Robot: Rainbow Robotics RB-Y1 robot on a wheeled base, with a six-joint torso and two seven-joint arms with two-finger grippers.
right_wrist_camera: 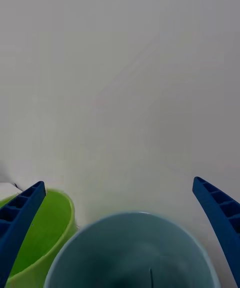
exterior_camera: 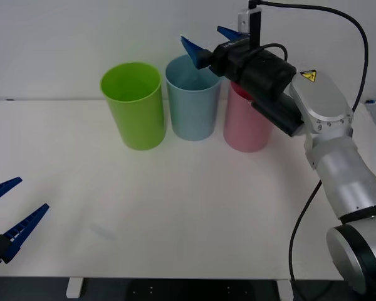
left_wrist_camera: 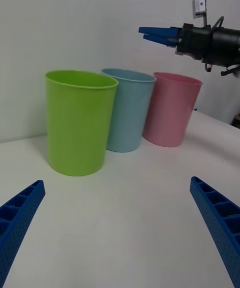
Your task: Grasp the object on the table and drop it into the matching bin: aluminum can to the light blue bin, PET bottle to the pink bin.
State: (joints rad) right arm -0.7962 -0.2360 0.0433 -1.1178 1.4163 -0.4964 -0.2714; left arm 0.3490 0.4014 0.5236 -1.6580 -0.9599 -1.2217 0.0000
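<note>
Pale blue bin (exterior_camera: 192, 97) sits under the right pincer (exterior_camera: 207, 42), fingers spread and empty; no can visible, likely dropped inside. Left pincer (exterior_camera: 9, 216) idles released over the counter (exterior_camera: 194, 213).

Probably lab: bare white table (exterior_camera: 175, 213)

Clearance: table (exterior_camera: 194, 219), three bins at far edge
Lime green bin (exterior_camera: 133, 105), light blue bin (exterior_camera: 192, 100), pink bin (exterior_camera: 245, 122) stand close in a row, narrow gaps between; right gripper (exterior_camera: 207, 42) spread above the blue rim; left gripper (exterior_camera: 9, 216) open at near-left corner; broad white tabletop in front unobstructed
</note>
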